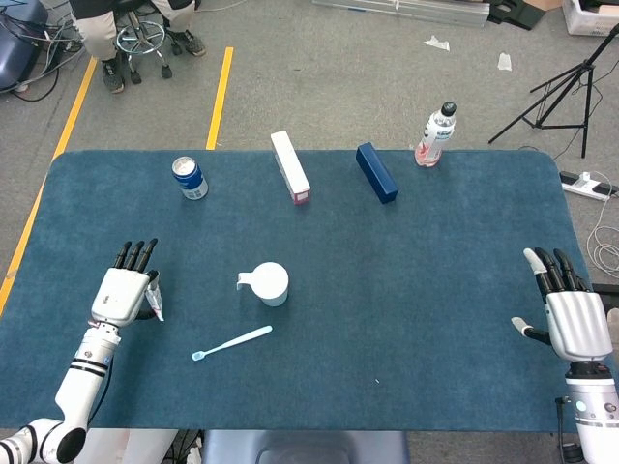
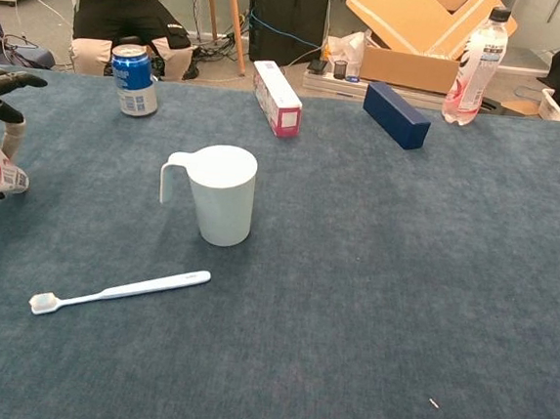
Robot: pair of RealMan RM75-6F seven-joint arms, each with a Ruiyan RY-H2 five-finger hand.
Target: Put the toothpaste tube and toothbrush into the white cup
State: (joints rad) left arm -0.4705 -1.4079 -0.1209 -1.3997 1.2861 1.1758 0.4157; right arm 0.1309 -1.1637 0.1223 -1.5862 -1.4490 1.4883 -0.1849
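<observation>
Two items to go: your left hand [image 1: 122,294] pinches the toothpaste tube [image 1: 155,299] off the table left of the white cup [image 1: 270,283], toothbrush [image 1: 232,342] lying just before it, while your right hand [image 1: 571,314] hovers empty, fingers spread.

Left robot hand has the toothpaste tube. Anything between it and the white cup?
Nothing visible. The left robot hand holds the toothpaste tube to the left of the white cup, with only bare blue table between them. The toothbrush lies nearer the robot than that line, off the path.
</observation>
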